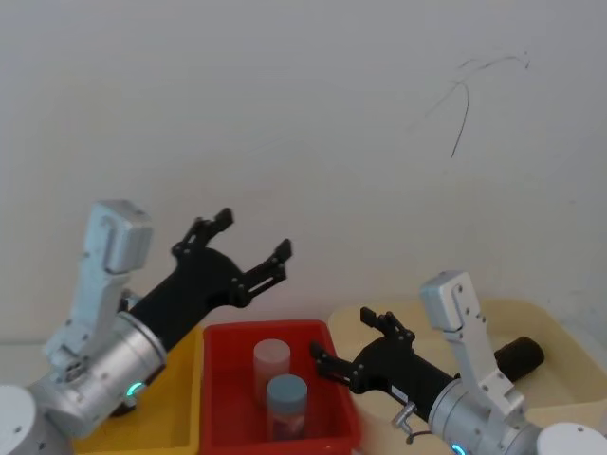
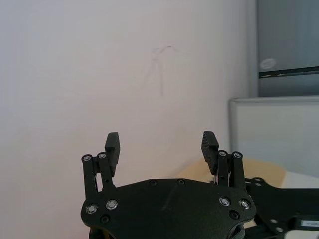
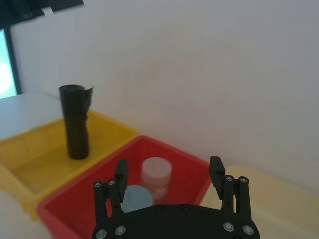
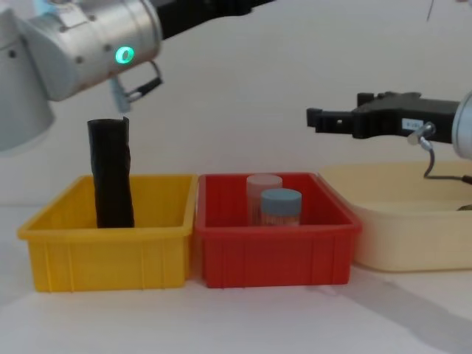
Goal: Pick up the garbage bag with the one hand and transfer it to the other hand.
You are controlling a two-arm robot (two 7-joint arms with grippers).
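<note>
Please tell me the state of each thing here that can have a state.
Left gripper: open, empty, raised.
Right gripper: open, empty.
Tall black roll in the yellow bin: upright, not held.
Second black roll in the cream tray: lying down, not held.
White jar in the red bin: upright.
Blue-lidded jar: upright, lid on.

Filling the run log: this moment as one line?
left gripper: open, raised | right gripper: open, above red bin | black roll: upright, yellow bin | dark roll: lying, cream tray
</note>
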